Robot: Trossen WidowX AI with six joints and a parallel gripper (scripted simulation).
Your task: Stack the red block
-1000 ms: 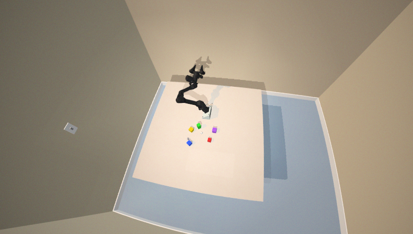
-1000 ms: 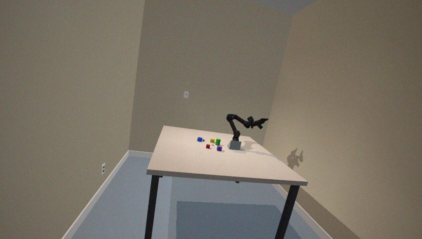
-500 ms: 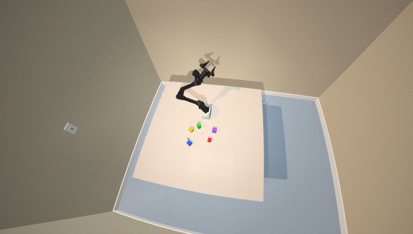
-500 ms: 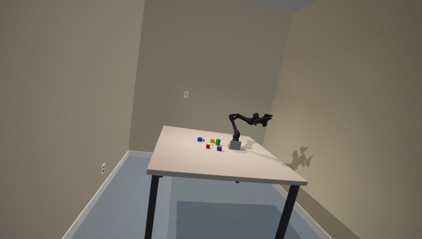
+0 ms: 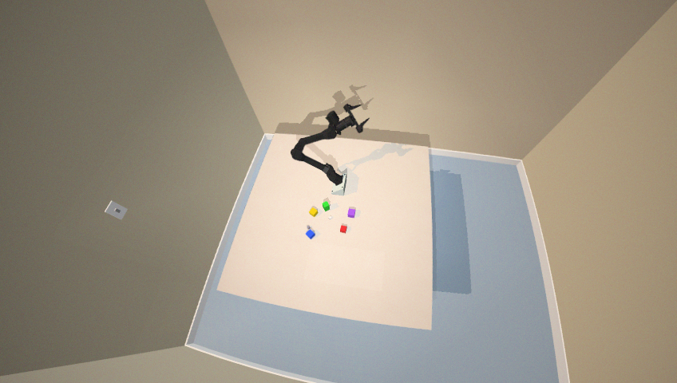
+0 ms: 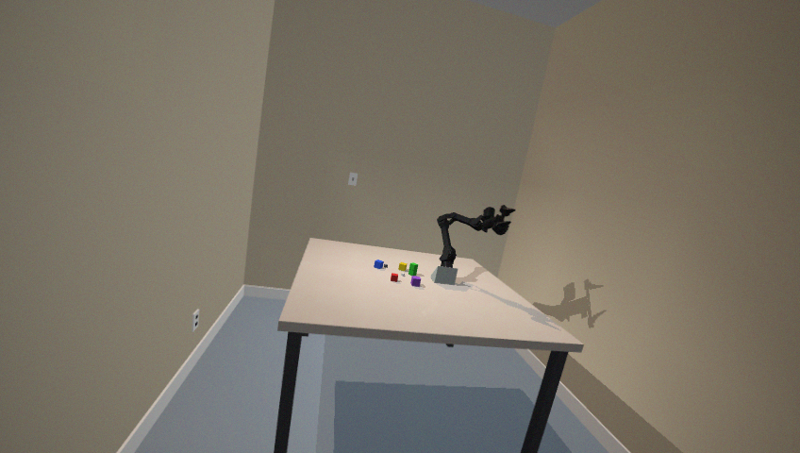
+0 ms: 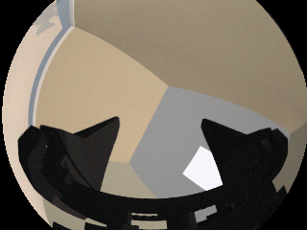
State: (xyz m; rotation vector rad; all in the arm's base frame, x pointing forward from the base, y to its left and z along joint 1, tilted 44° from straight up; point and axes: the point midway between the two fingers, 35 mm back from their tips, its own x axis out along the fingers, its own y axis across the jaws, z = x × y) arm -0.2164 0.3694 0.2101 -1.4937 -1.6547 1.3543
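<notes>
Seen from the top view, the red block sits on the table at five o'clock from the green tower, well apart from it. The tower stands upright, with a yellow block near it at eight o'clock. A purple block lies between three and four o'clock, and a blue block at seven, a tiny dark object just beside it. The pale base is at one o'clock. The black arm reaches up away from the blocks, its fingers spread wide and released, with nothing between them
</notes>
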